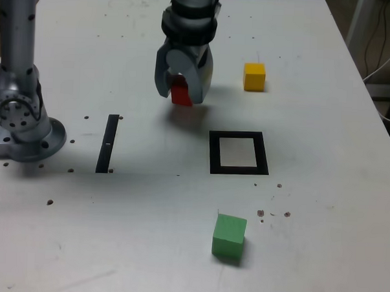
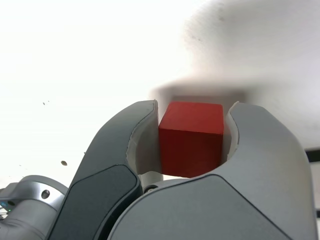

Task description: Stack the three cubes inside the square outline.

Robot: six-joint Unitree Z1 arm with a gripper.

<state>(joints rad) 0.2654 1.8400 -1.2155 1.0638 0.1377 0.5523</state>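
From the exterior view's left, here's the arm's base (image 1: pixel 29 129), smooth grey metal and rounded, and next the flat black strip (image 1: pixel 108 143), which I can't find in the wrist view at all. Now the hand (image 2: pixel 192 137), closed on the red cube (image 2: pixel 191 140)! The exterior view tucks part of that cube behind a finger; the wrist view gives it away, flat-faced and sharp-edged between two curved grey fingers (image 2: pixel 270 165), their inner faces pale. On to the square outline (image 1: pixel 239 152), a black frame with a white centre on the pale, speckled tabletop (image 1: pixel 139 234); the wrist view catches only dark bits of it at its edge. Below it in the exterior view sits the green cube (image 1: pixel 229 237), plain and matte, well apart from the frame. And at the back, beyond the frame, the yellow cube (image 1: pixel 254 77), seen in the exterior view only, like the green one.
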